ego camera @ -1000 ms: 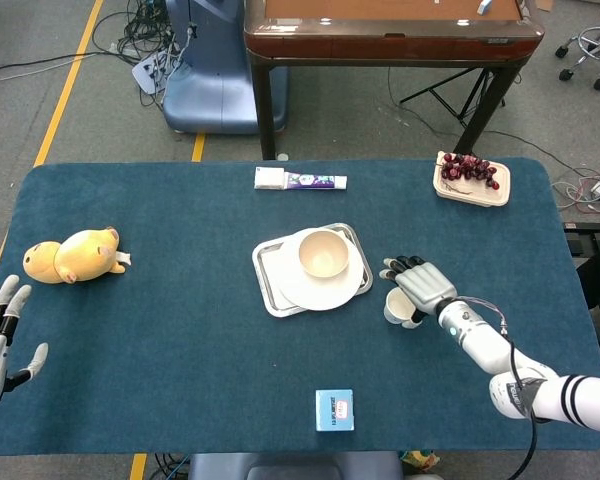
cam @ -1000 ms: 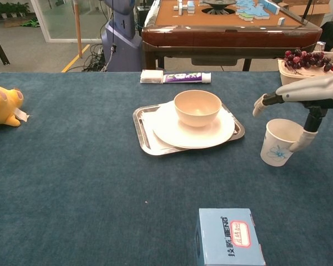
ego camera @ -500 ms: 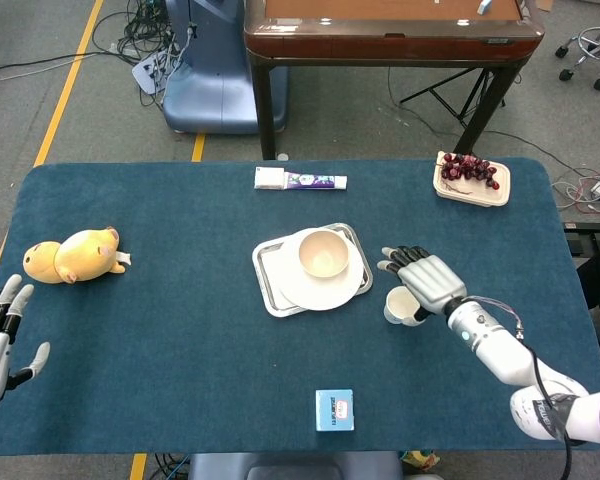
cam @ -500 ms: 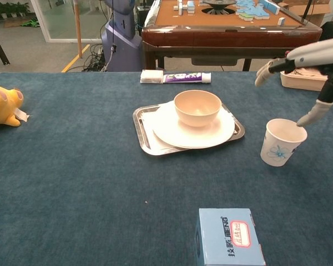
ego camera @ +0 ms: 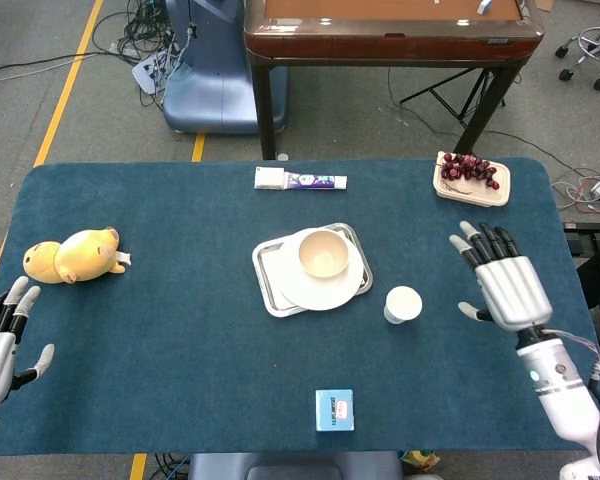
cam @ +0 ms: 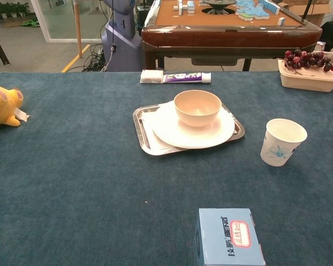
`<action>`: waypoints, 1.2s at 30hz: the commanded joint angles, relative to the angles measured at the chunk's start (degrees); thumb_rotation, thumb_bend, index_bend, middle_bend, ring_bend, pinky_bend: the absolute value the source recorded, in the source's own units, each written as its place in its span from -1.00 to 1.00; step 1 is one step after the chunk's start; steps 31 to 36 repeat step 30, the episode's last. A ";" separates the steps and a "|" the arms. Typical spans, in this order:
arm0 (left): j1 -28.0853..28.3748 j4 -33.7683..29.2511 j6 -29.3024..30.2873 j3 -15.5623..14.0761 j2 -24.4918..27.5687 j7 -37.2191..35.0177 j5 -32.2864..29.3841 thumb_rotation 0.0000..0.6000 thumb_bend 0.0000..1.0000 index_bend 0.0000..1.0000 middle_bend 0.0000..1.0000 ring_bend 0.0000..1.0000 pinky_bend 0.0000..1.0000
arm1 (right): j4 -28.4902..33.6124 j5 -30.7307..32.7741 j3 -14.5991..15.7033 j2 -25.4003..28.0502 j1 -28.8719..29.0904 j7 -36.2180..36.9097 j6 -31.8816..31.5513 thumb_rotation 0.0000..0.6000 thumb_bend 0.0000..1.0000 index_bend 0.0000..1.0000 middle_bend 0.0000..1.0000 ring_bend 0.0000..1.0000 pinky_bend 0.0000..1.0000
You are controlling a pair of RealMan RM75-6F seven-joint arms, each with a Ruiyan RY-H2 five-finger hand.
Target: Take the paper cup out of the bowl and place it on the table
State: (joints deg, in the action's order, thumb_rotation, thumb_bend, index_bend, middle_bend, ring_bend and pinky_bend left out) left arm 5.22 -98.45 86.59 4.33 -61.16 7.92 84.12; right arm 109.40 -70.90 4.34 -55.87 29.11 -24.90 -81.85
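The paper cup is standing upright on the table, just right of the tray and apart from the bowl, so the placing looks done. The right hand is hovering well clear of it, fingers spread, gripping nothing. The left hand is held open above the table's edge, also empty. The cup is probably light, thin-walled and easily crushed or tipped; any further grasp should wrap gently around its side wall, below the rim.

White paper cup upright beside bowl
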 commanded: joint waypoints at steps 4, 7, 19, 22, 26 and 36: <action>-0.04 -0.31 0.14 -0.21 -0.09 0.55 0.31 1.00 -0.35 -1.00 -1.00 -1.00 -1.00 | -8.50 -5.11 0.59 -5.41 -8.18 5.37 -7.21 1.00 -0.61 -0.77 -0.83 -1.00 -0.85; -0.06 -0.42 0.34 -0.25 -0.26 1.18 0.48 1.00 -0.35 -1.00 -1.00 -1.00 -1.00 | -12.51 -6.52 -0.09 -7.01 -10.17 10.21 -7.92 1.00 -0.61 -0.77 -0.82 -1.00 -0.85; -0.10 -0.75 1.16 -0.58 -0.79 2.45 1.94 1.00 -0.35 -1.00 -1.00 -1.00 -1.00 | -17.15 -10.18 -2.56 -8.85 -15.29 14.82 -11.38 1.00 -0.61 -0.74 -0.81 -1.00 -0.85; 0.20 -0.51 0.59 -0.67 -1.11 3.16 1.91 1.00 -0.35 -1.00 -1.00 -1.00 -1.00 | -17.15 -10.18 -3.18 -8.76 -15.96 15.06 -10.97 1.00 -0.61 -0.74 -0.81 -1.00 -0.85; 0.65 0.01 -0.53 -0.79 -1.62 4.03 1.40 1.00 -0.35 -1.00 -1.00 -1.00 -1.00 | -17.12 -10.11 -4.12 -8.67 -16.16 15.16 -9.43 1.00 -0.61 -0.74 -0.81 -1.00 -0.85; 0.62 -0.09 -0.19 -0.56 -1.52 3.43 1.36 1.00 -0.35 -1.00 -1.00 -1.00 -1.00 | -16.95 -10.40 -4.76 -8.82 -16.42 14.82 -8.53 1.00 -0.61 -0.74 -0.81 -1.00 -0.85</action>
